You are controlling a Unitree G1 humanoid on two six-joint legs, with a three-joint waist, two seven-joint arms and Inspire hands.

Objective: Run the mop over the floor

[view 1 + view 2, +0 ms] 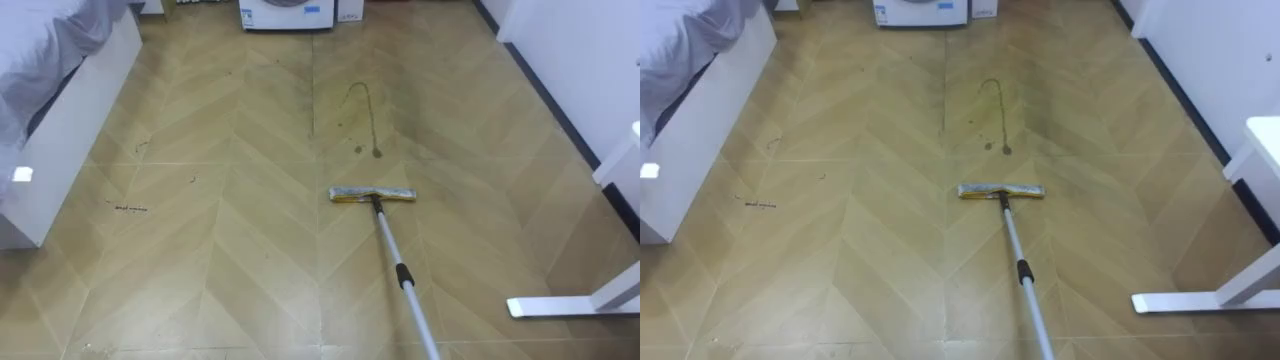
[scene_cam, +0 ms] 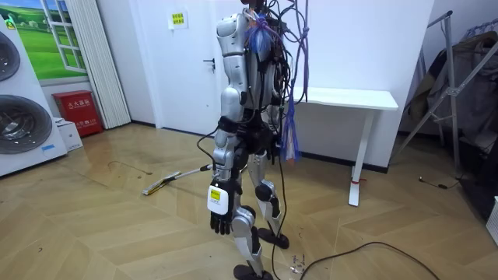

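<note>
Herringbone wood floor (image 1: 250, 260) stretches ahead of your robot, with a white bed frame (image 1: 70, 120) and its pale bedding (image 1: 40, 40) along the left and a washing machine (image 1: 287, 13) at the far end. On the right you have a white wall with a dark skirting, and nearer, the foot of a white desk (image 1: 560, 305). The mop head (image 1: 372, 194) lies flat on the boards near the middle, set crosswise to you. Its pole (image 1: 388, 235) runs back toward the lower right and out past the bottom edge, with a dark collar (image 1: 403, 277) partway along. Just beyond the mop head, and apart from it, you can see a dark stain (image 1: 370, 125), a thin curved trail ending in a couple of blots. A few small dark marks (image 1: 130, 208) sit further left, near the bed. From the room view, your robot stands upright beside the desk, facing the room view's left toward the stacked machines, and the pole passes behind its body. Its left hand (image 2: 221, 224) hangs at its side near the knee, fingers loose and pointing down, holding nothing and well apart from the mop.
</note>
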